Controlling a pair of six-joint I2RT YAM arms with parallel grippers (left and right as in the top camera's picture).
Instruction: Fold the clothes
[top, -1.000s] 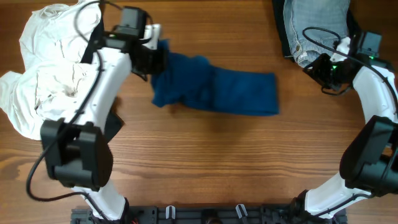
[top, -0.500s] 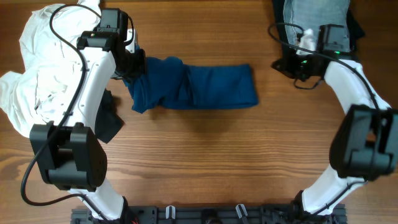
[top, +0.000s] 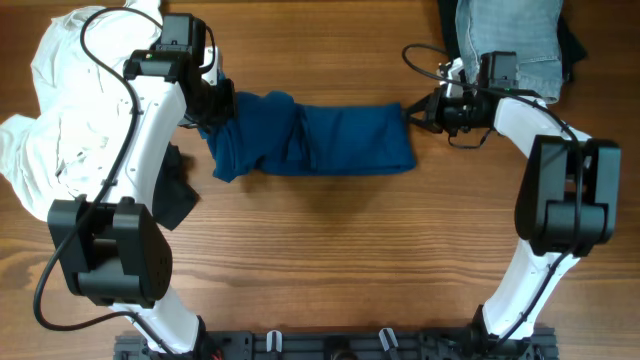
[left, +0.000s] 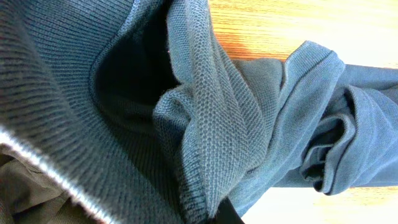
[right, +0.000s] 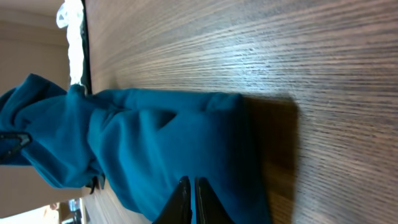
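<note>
The blue shirt (top: 330, 140) lies as a long band across the far half of the tabletop (top: 320, 270), its bunched left end clamped in the left gripper (top: 222, 108). The right gripper (top: 410, 109) is pinched fully together at the shirt's right edge, and I can't tell whether it caught any cloth. If it missed, a lift would drag only the left end and crumple the fold.

My left pincer (top: 220, 106) is buried in the folds of the blue shirt (top: 330, 140), its tips hidden. The white garments (top: 60, 120) run off the left edge, the pale denim (top: 505, 30) off the top; a black garment (top: 180, 205) lies mostly under my left arm (top: 140, 160).
</note>
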